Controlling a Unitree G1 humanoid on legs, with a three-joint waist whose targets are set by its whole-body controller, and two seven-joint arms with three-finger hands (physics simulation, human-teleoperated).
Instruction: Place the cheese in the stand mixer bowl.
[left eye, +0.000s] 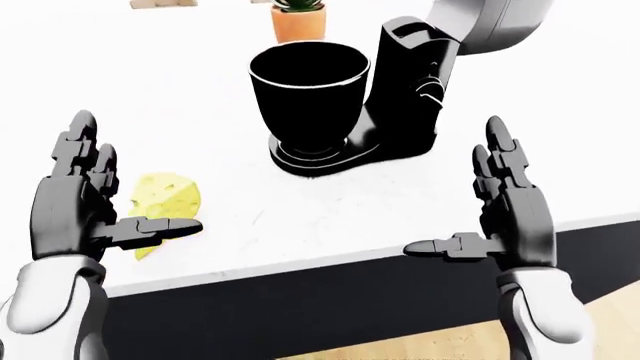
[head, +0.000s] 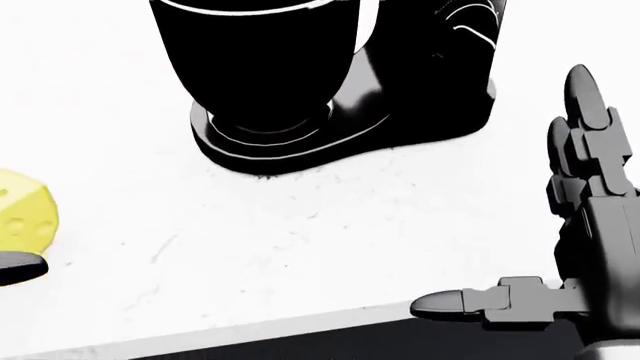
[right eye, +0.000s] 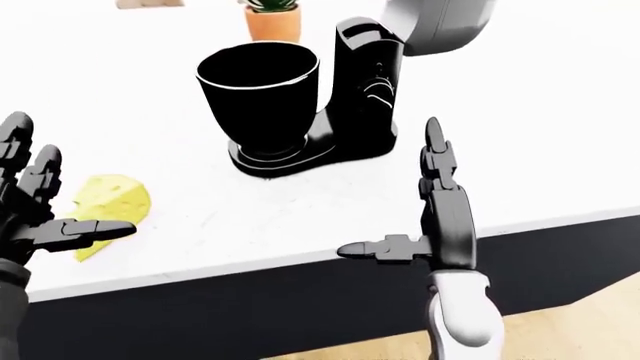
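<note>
On the bench (left eye: 300, 225), the cheese (left eye: 166, 198) lies at the left. The stand mixer bowl (left eye: 309, 94) stands to its upper right, and a potted plant (left eye: 298, 19) stands above the bowl.

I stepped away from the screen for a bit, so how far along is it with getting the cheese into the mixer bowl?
Nothing is finished. The cheese lies on the white counter, to the left of the stand mixer bowl in the left-eye view. The left hand is open beside the cheese, thumb in front of it, not gripping. The right hand is open and empty. Grasping, lifting and dropping it in remain.
</note>
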